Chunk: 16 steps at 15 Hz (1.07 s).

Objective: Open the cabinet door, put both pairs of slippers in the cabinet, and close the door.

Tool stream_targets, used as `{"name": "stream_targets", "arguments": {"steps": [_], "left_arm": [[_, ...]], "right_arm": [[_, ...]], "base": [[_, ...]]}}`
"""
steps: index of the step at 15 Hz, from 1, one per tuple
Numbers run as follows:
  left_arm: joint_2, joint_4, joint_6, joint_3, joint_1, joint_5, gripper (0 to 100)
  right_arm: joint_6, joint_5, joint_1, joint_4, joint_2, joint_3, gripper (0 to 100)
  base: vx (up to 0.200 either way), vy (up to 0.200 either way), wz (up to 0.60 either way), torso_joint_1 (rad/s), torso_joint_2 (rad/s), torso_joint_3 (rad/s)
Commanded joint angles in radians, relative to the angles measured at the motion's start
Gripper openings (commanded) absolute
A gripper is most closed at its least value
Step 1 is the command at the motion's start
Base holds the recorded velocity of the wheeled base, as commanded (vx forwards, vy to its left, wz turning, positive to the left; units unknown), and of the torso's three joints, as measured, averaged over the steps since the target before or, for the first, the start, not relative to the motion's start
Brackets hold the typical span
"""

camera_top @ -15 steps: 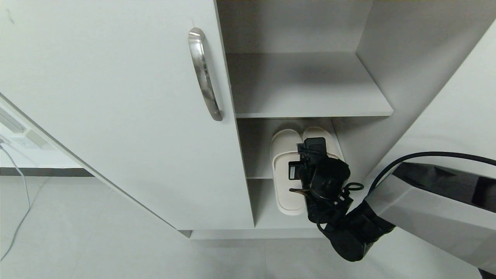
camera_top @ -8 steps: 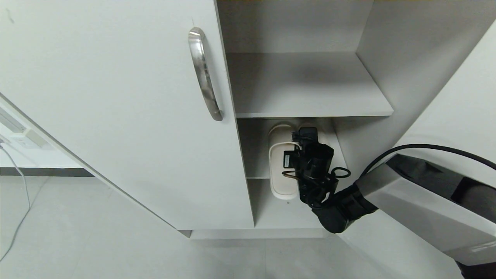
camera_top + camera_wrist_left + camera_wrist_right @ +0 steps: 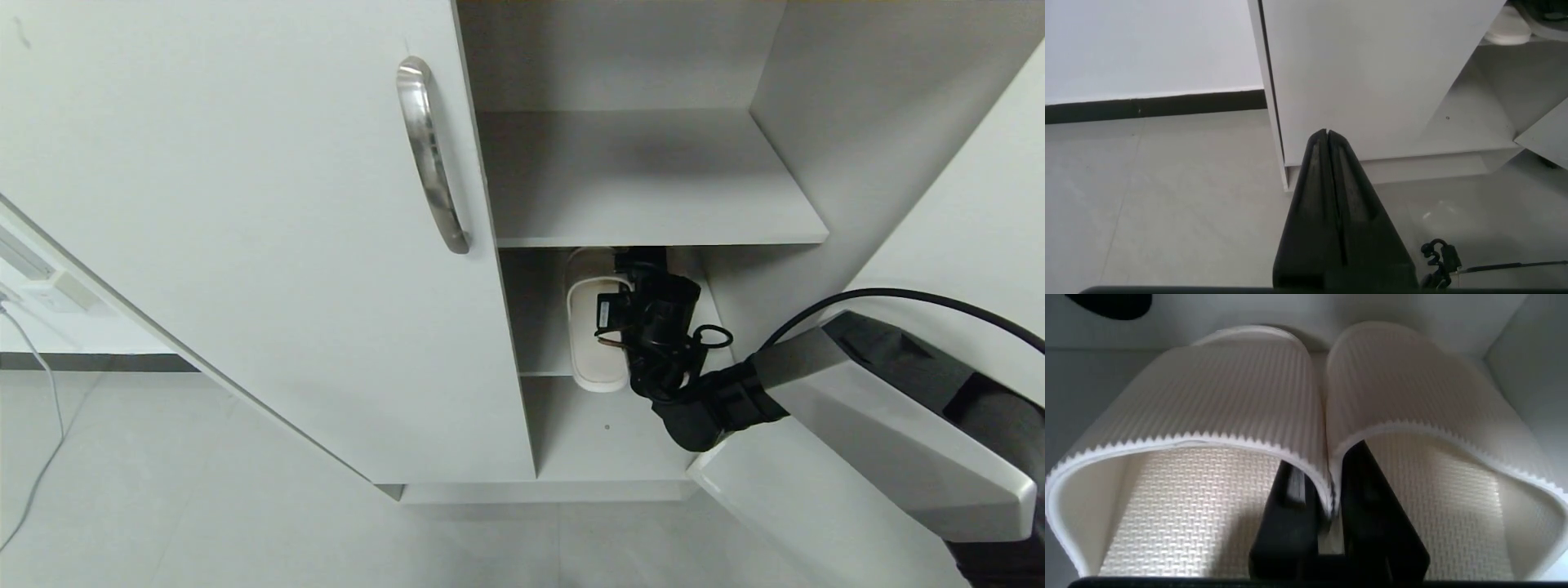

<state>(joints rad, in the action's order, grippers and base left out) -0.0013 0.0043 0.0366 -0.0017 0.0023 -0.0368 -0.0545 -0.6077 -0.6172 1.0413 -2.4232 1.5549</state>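
Note:
A pair of white slippers [image 3: 589, 343] lies side by side, toes pointing into the cabinet, in the compartment under the upper shelf [image 3: 645, 180]. The heels stick out a little over the lower shelf's front edge [image 3: 539, 374]. My right gripper [image 3: 643, 278] is shut on the pair's two touching inner walls. In the right wrist view its fingers [image 3: 1327, 498] pinch the ribbed straps of the left slipper [image 3: 1225, 400] and the right slipper [image 3: 1429, 400] together. My left gripper [image 3: 1327, 143] is shut and holds nothing, low over the floor in front of the cabinet [image 3: 1372, 73].
The cabinet's left door [image 3: 245, 229] with its metal handle [image 3: 429, 155] stands shut. The right door [image 3: 963, 229] is swung open beside my right arm. The bottom board [image 3: 588, 441] lies below the slippers. Grey floor [image 3: 204, 523] spreads in front, with a cable [image 3: 41, 408] at the far left.
My right arm has pushed the slippers deeper into the cabinet, from hanging out over the bottom board to under the upper shelf. The grip is unchanged.

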Motion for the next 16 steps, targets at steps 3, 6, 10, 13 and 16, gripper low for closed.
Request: {"name": "stream_targets", "arguments": {"steps": [3, 6, 10, 13, 16], "left_arm": [[0.001, 0.000, 0.000, 0.000, 0.001, 0.000, 0], [0.001, 0.000, 0.000, 0.000, 0.001, 0.000, 0], [0.001, 0.000, 0.000, 0.000, 0.001, 0.000, 0], [0.001, 0.000, 0.000, 0.000, 0.001, 0.000, 0], [0.001, 0.000, 0.000, 0.000, 0.001, 0.000, 0]], "right_arm": [[-0.001, 0.000, 0.002, -0.055, -0.013, 0.071, 0], [-0.001, 0.000, 0.002, -0.110, -0.014, 0.113, 0], [-0.002, 0.000, 0.004, -0.121, -0.047, 0.159, 0], [-0.002, 0.000, 0.004, -0.121, -0.050, 0.157, 0], [-0.002, 0.000, 0.002, -0.121, -0.050, 0.157, 0]], "base": [[0.000, 0.000, 0.00, 0.000, 0.00, 0.000], [0.000, 0.000, 0.00, 0.000, 0.00, 0.000], [0.000, 0.000, 0.00, 0.000, 0.00, 0.000], [0.000, 0.000, 0.00, 0.000, 0.00, 0.000], [0.000, 0.000, 0.00, 0.000, 0.00, 0.000]]}}
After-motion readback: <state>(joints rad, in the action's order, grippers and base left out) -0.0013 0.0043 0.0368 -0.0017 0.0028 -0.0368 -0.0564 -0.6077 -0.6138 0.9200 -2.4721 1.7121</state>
